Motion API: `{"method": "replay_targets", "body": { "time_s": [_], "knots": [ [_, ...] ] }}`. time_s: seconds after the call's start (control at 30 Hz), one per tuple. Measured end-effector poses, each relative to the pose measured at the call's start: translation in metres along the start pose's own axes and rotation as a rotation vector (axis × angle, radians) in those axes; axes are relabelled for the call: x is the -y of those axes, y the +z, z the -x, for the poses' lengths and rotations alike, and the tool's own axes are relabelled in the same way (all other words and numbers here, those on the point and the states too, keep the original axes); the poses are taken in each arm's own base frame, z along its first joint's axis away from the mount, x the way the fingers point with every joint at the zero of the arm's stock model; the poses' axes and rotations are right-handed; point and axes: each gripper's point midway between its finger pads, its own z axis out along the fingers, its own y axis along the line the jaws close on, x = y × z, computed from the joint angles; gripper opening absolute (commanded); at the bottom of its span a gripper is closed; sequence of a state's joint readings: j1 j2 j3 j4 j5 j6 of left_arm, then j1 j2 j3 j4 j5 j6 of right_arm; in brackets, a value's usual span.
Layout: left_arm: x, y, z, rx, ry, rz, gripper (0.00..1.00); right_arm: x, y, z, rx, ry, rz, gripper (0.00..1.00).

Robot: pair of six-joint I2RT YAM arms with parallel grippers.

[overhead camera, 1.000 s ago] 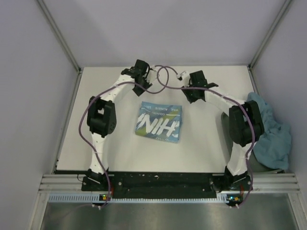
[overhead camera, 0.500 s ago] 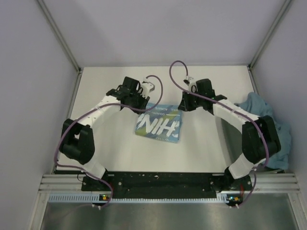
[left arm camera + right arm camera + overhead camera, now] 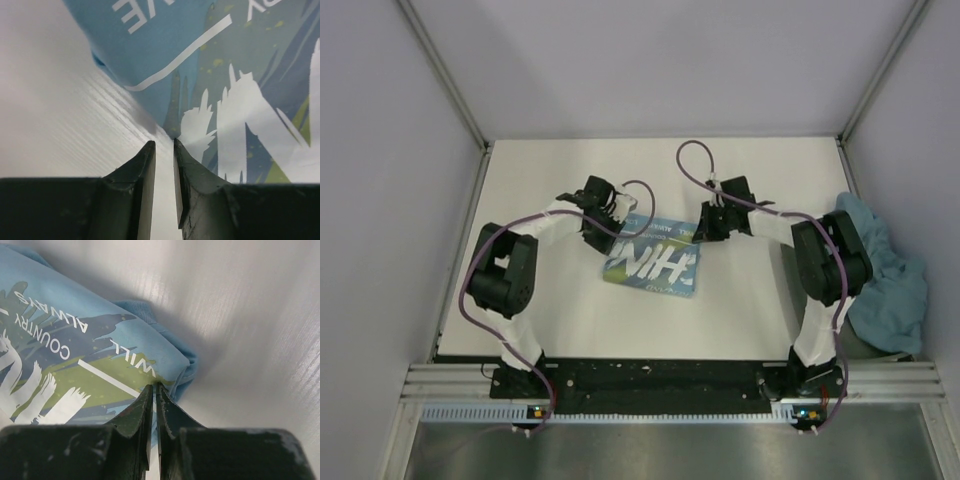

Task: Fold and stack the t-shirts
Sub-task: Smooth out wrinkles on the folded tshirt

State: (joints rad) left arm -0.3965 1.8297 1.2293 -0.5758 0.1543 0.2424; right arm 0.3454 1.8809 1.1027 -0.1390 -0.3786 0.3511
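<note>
One folded light blue t-shirt (image 3: 652,260) with white lettering lies flat in the middle of the table. My left gripper (image 3: 611,229) is low at the middle of its left edge. In the left wrist view the jaws (image 3: 164,143) stand almost together with only bare table in the slit, tips just short of the shirt's edge (image 3: 240,60). My right gripper (image 3: 706,226) is at the far right corner. In the right wrist view it (image 3: 154,386) is shut, tips touching the shirt's folded corner (image 3: 75,350). A heap of unfolded light blue t-shirts (image 3: 886,275) lies at the right table edge.
The white table (image 3: 540,320) is boxed in by grey walls at the left, back and right. The black rail with the arm bases (image 3: 650,380) runs along the near edge. Purple cables loop above both wrists.
Both arms have come down from the far part of the table to the folded shirt's left edge and far right corner. The shirt itself has hardly moved.
</note>
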Motion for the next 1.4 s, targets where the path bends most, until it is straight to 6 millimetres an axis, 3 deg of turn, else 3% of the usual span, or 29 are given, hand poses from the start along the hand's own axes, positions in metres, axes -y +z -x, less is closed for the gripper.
{"method": "replay_targets", "body": {
  "time_s": [0.2, 0.33, 0.43, 0.53, 0.63, 0.7, 0.77, 0.87, 1.0, 1.23, 1.4],
  "knots": [
    [-0.009, -0.015, 0.002, 0.022, 0.007, 0.031, 0.42, -0.001, -0.004, 0.007, 0.006, -0.011, -0.010, 0.22],
    [-0.002, -0.048, 0.020, 0.127, -0.027, -0.006, 0.39, -0.007, -0.025, 0.014, 0.031, -0.039, -0.031, 0.23],
    [0.014, -0.070, 0.028, 0.214, -0.001, -0.060, 0.31, -0.026, -0.055, 0.032, 0.104, -0.076, -0.003, 0.18],
    [0.050, -0.075, 0.019, 0.225, 0.100, -0.120, 0.30, -0.055, -0.081, 0.039, 0.175, -0.133, 0.058, 0.13],
    [0.074, -0.061, 0.006, 0.181, 0.167, -0.167, 0.27, -0.089, -0.085, 0.014, 0.161, -0.185, 0.156, 0.10],
    [0.072, -0.044, -0.004, 0.122, 0.171, -0.159, 0.27, -0.109, -0.076, -0.023, 0.086, -0.209, 0.222, 0.08],
    [0.065, -0.031, -0.013, 0.075, 0.162, -0.144, 0.27, -0.115, -0.066, -0.058, 0.008, -0.207, 0.257, 0.06],
    [0.058, -0.014, -0.034, -0.002, 0.152, -0.129, 0.27, -0.092, -0.051, -0.109, -0.109, -0.127, 0.212, 0.05],
    [0.055, -0.009, -0.042, -0.025, 0.162, -0.118, 0.27, -0.058, -0.043, -0.146, -0.186, -0.029, 0.113, 0.05],
    [0.051, -0.017, -0.043, -0.008, 0.200, -0.095, 0.39, -0.051, -0.048, -0.141, -0.156, -0.015, 0.064, 0.07],
    [0.036, -0.052, -0.030, 0.061, 0.132, -0.082, 0.49, -0.045, -0.063, -0.136, -0.136, -0.036, 0.001, 0.25]
  ]
}}
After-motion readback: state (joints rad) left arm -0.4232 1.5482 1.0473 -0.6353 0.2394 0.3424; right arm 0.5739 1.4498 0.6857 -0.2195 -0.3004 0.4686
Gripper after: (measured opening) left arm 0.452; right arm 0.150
